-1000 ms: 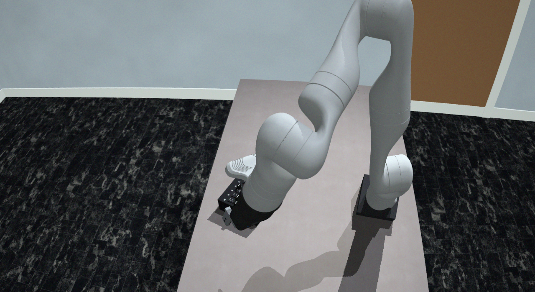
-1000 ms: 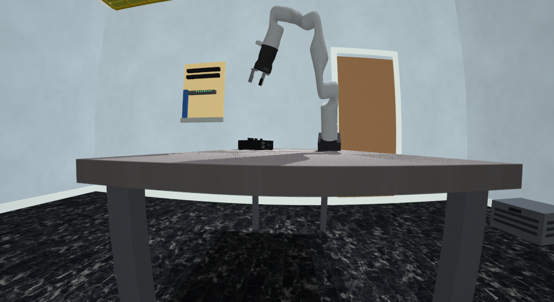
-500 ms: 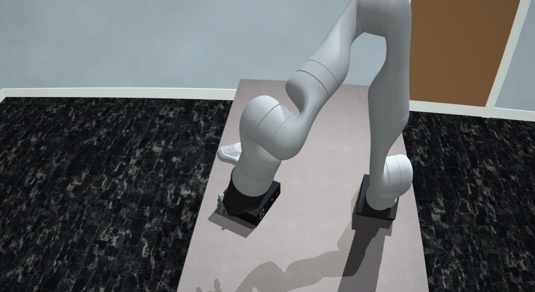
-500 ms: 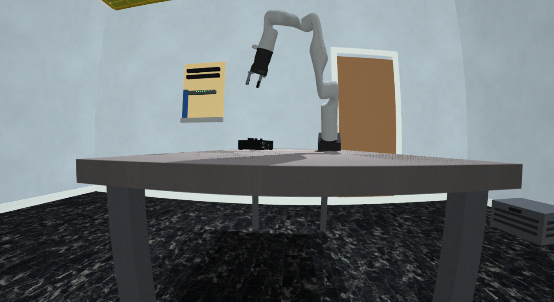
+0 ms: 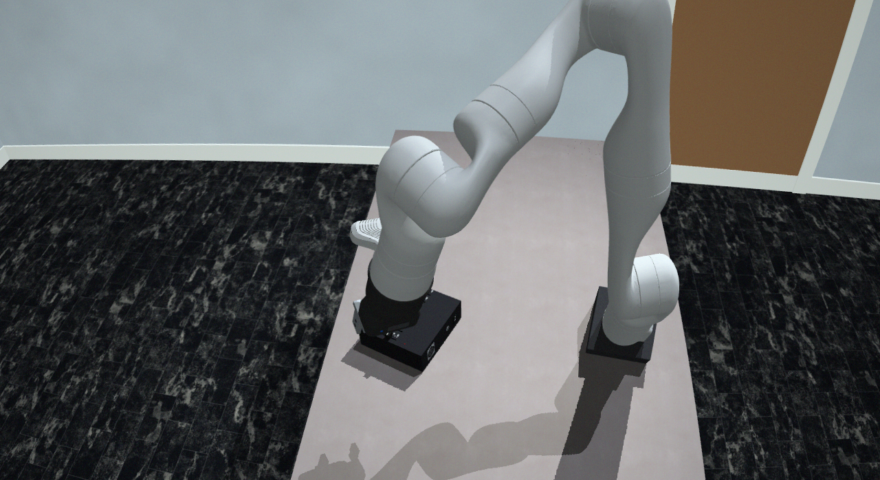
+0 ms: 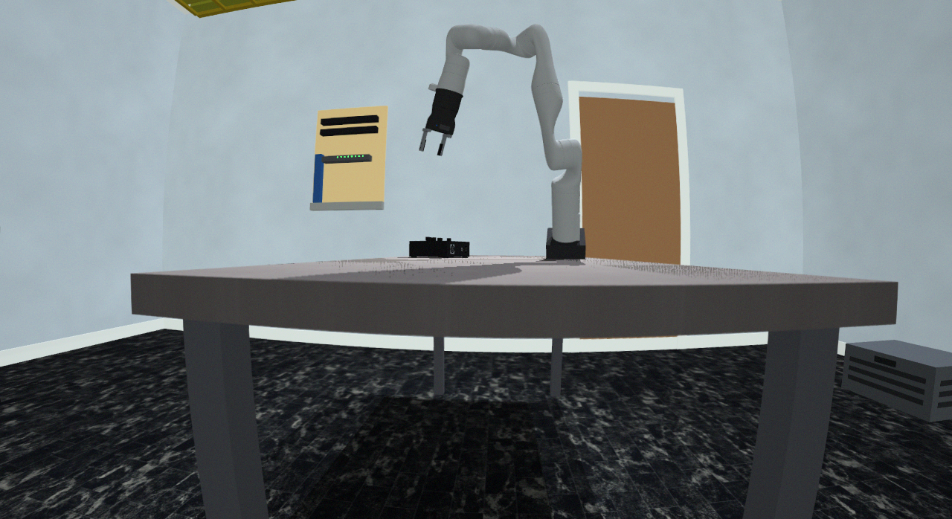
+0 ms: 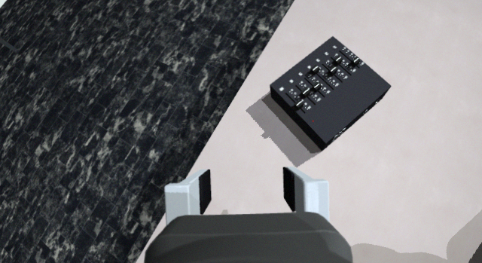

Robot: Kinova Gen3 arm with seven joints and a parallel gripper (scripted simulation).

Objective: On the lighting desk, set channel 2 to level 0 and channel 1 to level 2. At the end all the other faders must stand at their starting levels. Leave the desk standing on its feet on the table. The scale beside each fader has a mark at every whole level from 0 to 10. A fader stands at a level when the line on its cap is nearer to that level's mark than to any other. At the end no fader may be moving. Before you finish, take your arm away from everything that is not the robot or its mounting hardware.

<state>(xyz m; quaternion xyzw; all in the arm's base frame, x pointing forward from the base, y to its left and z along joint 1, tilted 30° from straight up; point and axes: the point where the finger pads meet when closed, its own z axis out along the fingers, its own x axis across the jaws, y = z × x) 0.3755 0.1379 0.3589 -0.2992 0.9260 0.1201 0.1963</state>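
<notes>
The black lighting desk [image 5: 441, 309] [image 6: 429, 250] [image 7: 348, 99] stands flat on the table. In the wrist view it is at the upper right, turned at an angle. Several faders with white lines on their caps run in a row along its far-left half, at differing positions. The end cap nearest my fingers [image 7: 299, 105] sits towards the plain part of the desk. Channel numbers and level marks are too small to read. My gripper [image 6: 431, 152] [image 7: 247, 184] is open and empty, high above the table. In the top view the arm covers most of the faders.
The table [image 5: 522, 261] [image 6: 512, 309] [image 7: 425, 161] has its long edge beyond the desk's fader side, with dark floor [image 7: 113, 105] past it. The arm's base [image 5: 618, 348] [image 6: 565, 248] stands across the table from the desk. A panel [image 6: 352, 180] hangs on the wall.
</notes>
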